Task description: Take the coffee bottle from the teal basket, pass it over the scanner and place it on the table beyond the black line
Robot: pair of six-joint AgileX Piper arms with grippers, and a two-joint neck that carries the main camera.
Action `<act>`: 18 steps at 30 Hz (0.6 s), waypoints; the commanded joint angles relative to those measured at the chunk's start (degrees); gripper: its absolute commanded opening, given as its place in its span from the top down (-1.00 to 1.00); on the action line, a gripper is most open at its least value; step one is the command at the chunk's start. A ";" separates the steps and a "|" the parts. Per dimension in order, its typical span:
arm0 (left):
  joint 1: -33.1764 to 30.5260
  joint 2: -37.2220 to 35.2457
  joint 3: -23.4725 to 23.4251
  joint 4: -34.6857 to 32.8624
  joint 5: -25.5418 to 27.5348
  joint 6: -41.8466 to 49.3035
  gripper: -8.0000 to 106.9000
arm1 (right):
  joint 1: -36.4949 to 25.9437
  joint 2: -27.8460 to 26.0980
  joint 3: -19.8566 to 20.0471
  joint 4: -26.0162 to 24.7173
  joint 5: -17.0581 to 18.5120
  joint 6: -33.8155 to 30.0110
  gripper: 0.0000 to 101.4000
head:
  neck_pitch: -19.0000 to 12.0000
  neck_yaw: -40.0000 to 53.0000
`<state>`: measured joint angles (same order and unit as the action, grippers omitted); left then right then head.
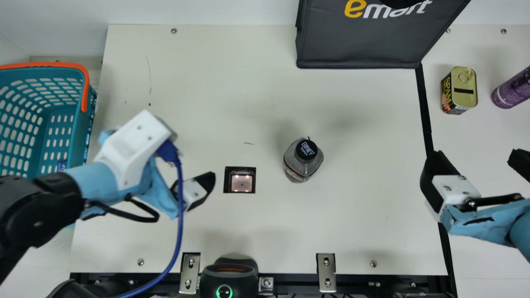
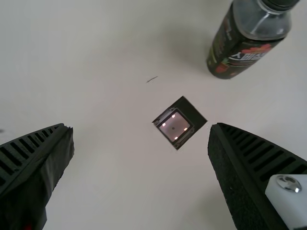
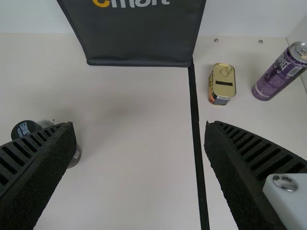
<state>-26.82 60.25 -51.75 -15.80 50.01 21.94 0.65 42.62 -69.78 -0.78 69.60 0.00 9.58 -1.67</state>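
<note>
From where I stand, the left gripper (image 1: 199, 191) hangs over the table (image 1: 356, 231) between the teal basket and the scanner, its ribbed fingers spread wide and released; in its wrist view the scanner (image 2: 174, 127) sits framed between them. The right gripper (image 1: 476, 160) is open as well, poised above the black line (image 1: 424, 111), its two fingers well apart.

Between the two grippers stands the coffee bottle (image 1: 302, 162), upright on the table, dark cap on top; it is just beside the scanner, on the side toward the black line, and touches neither gripper; it has yet to cross that line. Farther out, past the line, stand a yellow-topped tin (image 1: 464, 87) and a purple can (image 1: 513, 89); a dark bag (image 1: 356, 45) rests at the table's far side; the teal basket (image 1: 75, 136), with its orange handle (image 1: 85, 89), sits off to the left.
</note>
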 commanded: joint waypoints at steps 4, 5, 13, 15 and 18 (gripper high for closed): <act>7.65 -7.16 0.41 -0.48 1.96 1.02 -0.71 | 0.00 0.00 0.00 0.00 0.00 0.00 -0.87 | -1.66 0.09; 8.87 -8.29 0.47 -0.51 2.25 1.15 -0.71 | 0.00 0.00 0.00 0.00 0.00 0.00 -0.87 | -1.66 0.09; 17.53 -16.34 -0.07 1.30 3.38 0.58 -0.71 | 0.00 0.00 0.00 0.00 0.00 0.00 -0.87 | -1.66 0.09; 19.10 -17.96 -0.35 2.97 3.43 -0.41 -0.71 | 0.00 0.00 0.00 0.00 0.00 0.00 -0.87 | -1.66 0.09; 21.27 -20.00 -0.85 6.36 3.80 -2.87 -0.71 | 0.00 0.00 0.00 0.00 0.00 0.00 -0.87 | -1.66 0.09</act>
<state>-6.60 41.12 -52.49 -11.23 53.63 20.16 0.65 42.62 -69.78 -0.78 69.60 0.00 9.58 -1.67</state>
